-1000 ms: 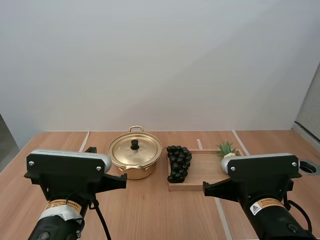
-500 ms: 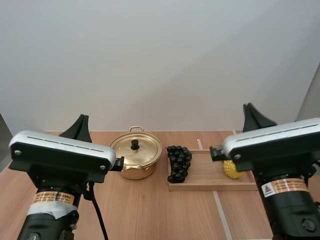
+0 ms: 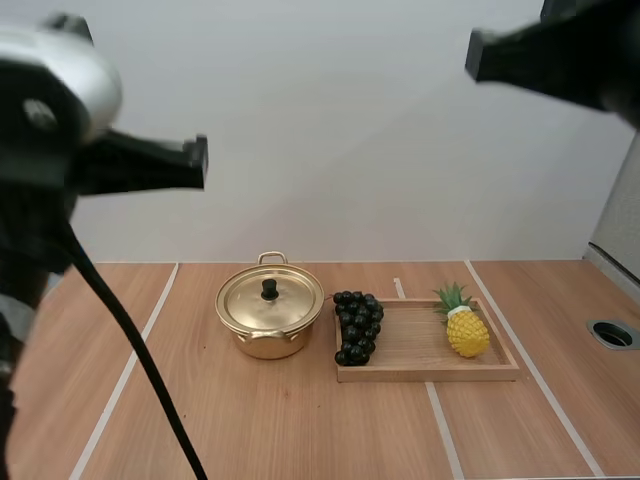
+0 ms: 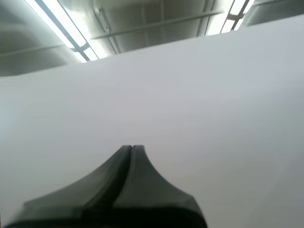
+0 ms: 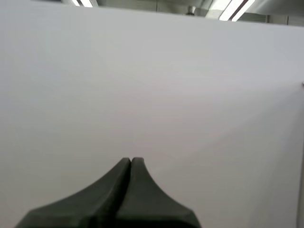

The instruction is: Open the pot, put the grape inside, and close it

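Left gripper and right gripper have risen high above table; both pressed closed, empty. Pot, lid on, mid-table; grapes just right of it, on tray left end.

I am working at what is looking like a lab bench: a white-lined wooden table sitting before a plain white screen.

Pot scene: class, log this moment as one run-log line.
left gripper shut | right gripper shut | lid on pot | grapes on tray
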`<state>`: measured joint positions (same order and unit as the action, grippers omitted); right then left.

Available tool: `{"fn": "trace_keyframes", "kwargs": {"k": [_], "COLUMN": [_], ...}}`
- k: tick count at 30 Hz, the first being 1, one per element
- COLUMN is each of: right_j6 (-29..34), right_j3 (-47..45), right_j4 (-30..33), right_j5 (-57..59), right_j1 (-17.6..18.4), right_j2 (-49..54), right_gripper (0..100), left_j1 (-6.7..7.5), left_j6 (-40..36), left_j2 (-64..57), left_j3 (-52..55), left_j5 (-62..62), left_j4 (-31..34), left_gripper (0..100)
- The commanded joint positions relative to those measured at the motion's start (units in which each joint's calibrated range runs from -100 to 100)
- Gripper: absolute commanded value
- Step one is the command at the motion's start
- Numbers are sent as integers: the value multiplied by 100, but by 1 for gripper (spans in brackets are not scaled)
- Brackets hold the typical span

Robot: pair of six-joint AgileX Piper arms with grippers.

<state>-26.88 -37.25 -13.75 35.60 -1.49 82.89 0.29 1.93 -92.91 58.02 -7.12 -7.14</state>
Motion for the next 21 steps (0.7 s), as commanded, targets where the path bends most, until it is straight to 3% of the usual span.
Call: {"fn": "trace_keyframes", "kwargs": {"k": [1,8,12,17,21], "right_j6": [380,876,886,897,897], "right_j3": [1151,3943,5459,6587,7097], "right_j4": [189,1121,1184,1195,1187], "right_j5": [1106,3255,4721,6035,6440], "right_j1": [-16,-16,-16,-16,-16], "right_j2": [-479,-1956,-2855,-3814,-4428], "right_gripper": [0,0,0,0,0], "left_j1": [15,15,15,15,15], "left_j6": [0,-150,-1170,-1578,-1578], "left_j2": [583,2129,3089,4051,4557], "left_j3": [-1175,-3986,-5478,-6717,-7261], "left_j5": [-492,-2133,-3994,-5927,-6419], "left_j4": [-96,61,770,1315,1402], "left_gripper": [0,0,0,0,0]}}
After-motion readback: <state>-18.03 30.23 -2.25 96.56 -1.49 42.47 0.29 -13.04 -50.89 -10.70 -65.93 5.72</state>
